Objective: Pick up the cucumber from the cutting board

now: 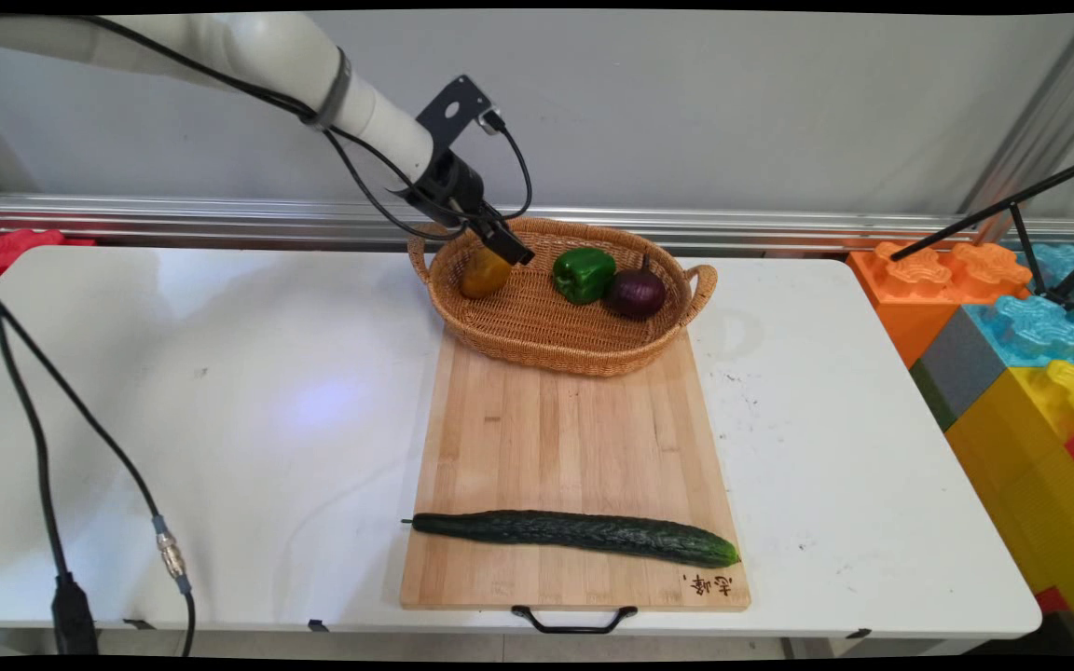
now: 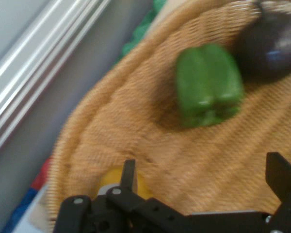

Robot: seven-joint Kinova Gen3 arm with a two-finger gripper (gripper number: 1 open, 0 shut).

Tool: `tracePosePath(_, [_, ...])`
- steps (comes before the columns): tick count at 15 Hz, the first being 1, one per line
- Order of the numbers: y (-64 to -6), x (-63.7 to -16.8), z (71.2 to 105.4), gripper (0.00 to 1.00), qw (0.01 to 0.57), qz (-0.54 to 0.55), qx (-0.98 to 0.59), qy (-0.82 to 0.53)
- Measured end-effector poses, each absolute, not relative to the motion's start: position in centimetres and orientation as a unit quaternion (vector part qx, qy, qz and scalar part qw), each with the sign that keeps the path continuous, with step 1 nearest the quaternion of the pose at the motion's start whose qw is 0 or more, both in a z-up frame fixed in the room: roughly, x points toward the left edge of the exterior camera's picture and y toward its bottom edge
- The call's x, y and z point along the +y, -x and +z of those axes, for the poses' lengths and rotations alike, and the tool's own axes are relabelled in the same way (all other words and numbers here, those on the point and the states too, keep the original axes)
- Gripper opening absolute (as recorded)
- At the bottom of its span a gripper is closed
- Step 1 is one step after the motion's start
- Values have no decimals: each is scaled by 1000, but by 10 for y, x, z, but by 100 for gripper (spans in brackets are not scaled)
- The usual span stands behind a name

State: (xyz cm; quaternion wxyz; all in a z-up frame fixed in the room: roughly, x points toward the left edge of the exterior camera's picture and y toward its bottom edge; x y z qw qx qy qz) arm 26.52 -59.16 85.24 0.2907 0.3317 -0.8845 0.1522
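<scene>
My gripper (image 1: pixel 509 248) reaches into the left part of a woven wicker basket (image 1: pixel 537 345) at the far end of a wooden cutting board (image 1: pixel 565 438). Its jaws stand open (image 2: pixel 203 165), with bare basket weave between them. A yellow-orange pepper (image 1: pixel 483 274) lies just below the gripper; in the hand view the yellow pepper (image 2: pixel 111 180) sits at the left finger (image 2: pixel 129 174), partly hidden by it. A green bell pepper (image 1: pixel 583 273) and a dark purple onion (image 1: pixel 636 293) lie further right in the basket. A long cucumber (image 1: pixel 574 535) lies across the board's near end.
Colourful big toy blocks (image 1: pixel 1022 354) are stacked off the table's right side, with a black tripod leg (image 1: pixel 994 212) above them. Black cables (image 1: pixel 34 429) hang at the left. A metal rail (image 1: pixel 220 216) runs along the wall behind the table.
</scene>
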Motion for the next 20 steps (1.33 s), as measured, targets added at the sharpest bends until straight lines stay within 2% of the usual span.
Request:
tracePosePath(4, [-251, -546, 880, 100, 308, 102, -893, -313])
tracePosePath(9, [-225, -487, 899, 100, 324, 41, -896, -303])
tracePosePath(13, [-202, -445, 898, 100, 335, 2, -894, -297])
tracePosePath(20, [-176, -404, 877, 100, 348, -33, -892, -288])
